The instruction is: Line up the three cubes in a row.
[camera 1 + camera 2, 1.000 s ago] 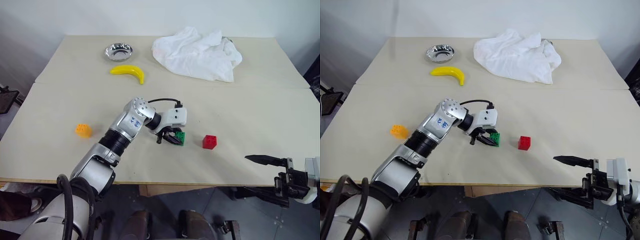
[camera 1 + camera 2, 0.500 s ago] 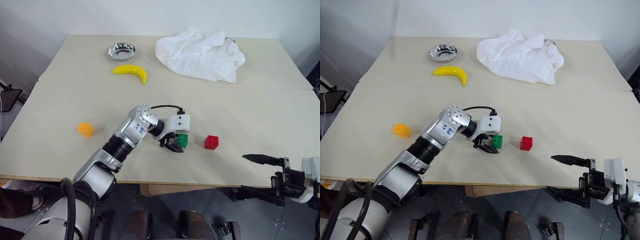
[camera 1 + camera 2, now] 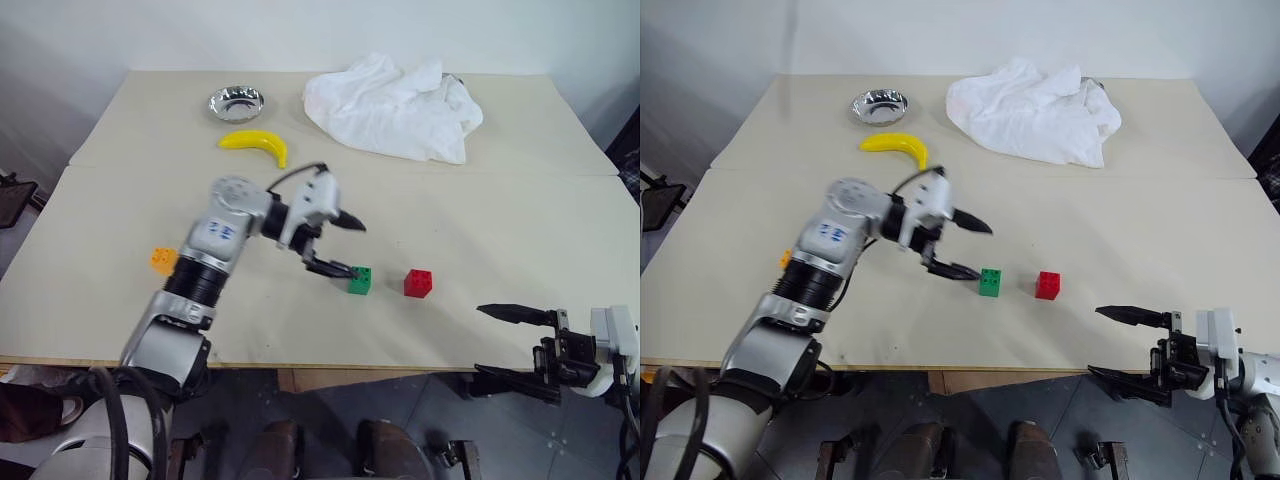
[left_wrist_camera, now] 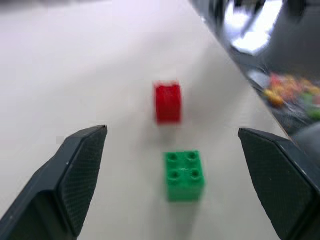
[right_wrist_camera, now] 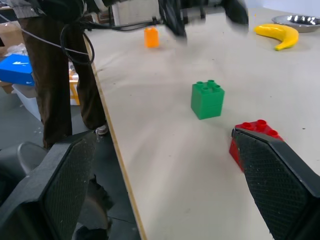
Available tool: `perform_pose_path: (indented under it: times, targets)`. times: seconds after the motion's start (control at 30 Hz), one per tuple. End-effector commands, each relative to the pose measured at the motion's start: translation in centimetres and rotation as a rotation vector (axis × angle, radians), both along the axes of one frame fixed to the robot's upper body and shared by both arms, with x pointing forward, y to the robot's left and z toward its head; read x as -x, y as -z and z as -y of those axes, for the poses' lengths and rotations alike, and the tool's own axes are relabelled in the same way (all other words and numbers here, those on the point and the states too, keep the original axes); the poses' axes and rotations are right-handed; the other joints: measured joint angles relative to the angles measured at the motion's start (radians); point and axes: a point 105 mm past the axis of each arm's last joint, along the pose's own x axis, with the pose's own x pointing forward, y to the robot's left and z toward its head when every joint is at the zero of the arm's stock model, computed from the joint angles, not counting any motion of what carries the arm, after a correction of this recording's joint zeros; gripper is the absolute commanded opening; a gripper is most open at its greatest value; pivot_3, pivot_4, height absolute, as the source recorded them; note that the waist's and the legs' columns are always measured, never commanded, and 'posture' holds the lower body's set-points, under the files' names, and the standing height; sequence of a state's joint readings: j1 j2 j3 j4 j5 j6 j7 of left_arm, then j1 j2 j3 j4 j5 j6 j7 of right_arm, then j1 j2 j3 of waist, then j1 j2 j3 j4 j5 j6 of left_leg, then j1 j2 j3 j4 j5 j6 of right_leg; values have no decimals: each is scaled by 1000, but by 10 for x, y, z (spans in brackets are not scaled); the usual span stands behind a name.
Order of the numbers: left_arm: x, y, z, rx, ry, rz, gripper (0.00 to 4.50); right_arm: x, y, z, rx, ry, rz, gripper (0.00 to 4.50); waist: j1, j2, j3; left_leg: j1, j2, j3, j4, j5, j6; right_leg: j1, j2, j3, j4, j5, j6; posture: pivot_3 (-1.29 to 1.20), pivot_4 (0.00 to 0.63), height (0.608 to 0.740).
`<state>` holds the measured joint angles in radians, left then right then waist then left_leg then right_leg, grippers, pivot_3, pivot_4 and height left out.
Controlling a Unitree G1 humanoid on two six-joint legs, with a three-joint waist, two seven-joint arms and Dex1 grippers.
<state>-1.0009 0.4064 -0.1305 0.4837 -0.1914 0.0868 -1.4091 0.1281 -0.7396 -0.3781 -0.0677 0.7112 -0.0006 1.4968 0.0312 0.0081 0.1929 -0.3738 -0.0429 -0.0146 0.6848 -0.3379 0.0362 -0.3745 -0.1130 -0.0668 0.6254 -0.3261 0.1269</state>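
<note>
With two down, it's one to go

Green studded plastic cube (image 3: 359, 280) sits beside the red one (image 3: 419, 283); orange one (image 3: 163, 260) is well apart; left gripper (image 3: 341, 246) and right gripper (image 3: 510, 345) gape wide, empty.

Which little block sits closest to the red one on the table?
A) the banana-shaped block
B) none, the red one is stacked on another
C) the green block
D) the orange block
C: the green block stands just beside the red block with a small gap of bare table between them, while the orange block lies far off on the other side of the left arm.
</note>
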Motion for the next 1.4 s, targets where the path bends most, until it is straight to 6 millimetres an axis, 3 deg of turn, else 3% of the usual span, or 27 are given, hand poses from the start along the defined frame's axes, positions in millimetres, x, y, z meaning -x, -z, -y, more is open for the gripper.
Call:
perform_pose_path:
  times: [0.03, 0.2, 0.3, 0.43, 0.57, 0.73, 0.87, 1.0, 1.17, 1.27, 1.4]
  targets:
    - [-4, -18, -46, 110, -78, 57, 4474, -2, -2, -2, -9, -25, 24, 4500, -5, 0, 0, 0, 0, 0, 0, 0, 0, 0, 0, -1, 0, 0, 0, 0, 150, 740]
    - [-2, -32, -112, 247, -339, 116, 4474, -10, -10, -7, -44, -47, 71, 4500, -12, 0, 0, 0, 0, 0, 0, 0, 0, 0, 0, -6, 1, 0, 0, 0, 150, 740]
    - [15, -21, -163, 361, -608, 146, 4474, -15, -17, -14, -68, -79, 109, 4500, -14, 1, 0, 0, 1, -1, 0, 0, 0, 0, -2, -2, 1, 0, 0, 0, 150, 740]
    - [58, 7, -223, 477, -984, 180, 4474, -16, -18, -24, -78, -146, 121, 4500, -19, 1, 0, 1, 1, -3, -1, -1, -1, -1, -2, 3, 1, 0, 0, 0, 150, 740]
    - [101, 33, -253, 483, -1230, 200, 4474, -19, -17, -30, -79, -200, 119, 4500, -8, -1, 0, 1, 2, -3, -1, -1, -1, 2, -2, 4, -3, 0, 0, 0, 150, 740]
    - [158, 77, -288, 521, -1532, 80, 4474, -27, -15, -35, -76, -242, 114, 4500, -7, -1, -1, 5, 1, -3, 0, -2, -1, 7, -3, 5, -8, 0, -1, 0, 150, 740]
    - [180, 99, -290, 531, -1612, -18, 4474, -28, -15, -36, -75, -258, 115, 4500, -4, -1, -1, 4, 2, -3, -1, -2, -1, 5, -3, 5, -8, 0, -1, 0, 150, 740]
    - [173, 106, -282, 530, -1593, -78, 4474, -30, -14, -33, -67, -258, 109, 4500, -4, -1, -1, 4, 2, -3, -1, -2, -1, 6, -3, 5, -9, -1, -2, 0, 150, 740]
    - [133, 87, -253, 573, -1519, -126, 4474, -32, -11, -29, -54, -253, 93, 4500, -6, -1, -1, 4, 2, -3, -1, -2, -1, 5, -3, 5, -8, -1, -2, 0, 150, 740]
    - [97, 71, -237, 494, -1552, -192, 4474, -31, -8, -28, -47, -254, 69, 4500, -5, -1, -1, 4, 2, -3, -1, -2, -1, 5, -3, 5, -7, -1, -2, 0, 150, 740]
    - [82, 66, -233, 436, -1615, -282, 4474, -30, -7, -27, -48, -251, 61, 4500, -16, 2, -3, 4, 2, -2, -2, -2, -1, 3, -2, 6, -3, -1, -2, 0, 150, 740]
